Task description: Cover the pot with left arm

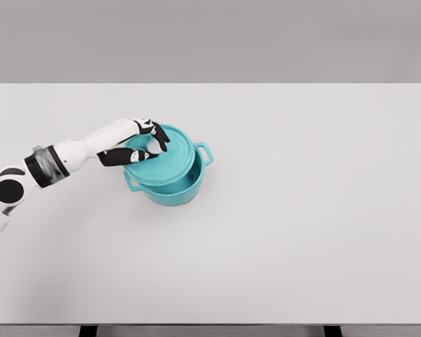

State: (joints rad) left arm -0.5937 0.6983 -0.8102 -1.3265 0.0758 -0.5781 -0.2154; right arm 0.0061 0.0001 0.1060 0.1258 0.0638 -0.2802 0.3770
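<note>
Left arm (56,160) reaches in; left hand (137,144) pinching teal lid (165,158), tilted over pot (179,188) on table (302,210).

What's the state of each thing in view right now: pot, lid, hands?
teal pot: upright on the white table, partly covered; near side of its opening shows.
teal lid: tilted over the pot, shifted toward the back left, not seated.
left hand: fingers curled on the lid's left part, gripping it.
right hand: not in view.
</note>
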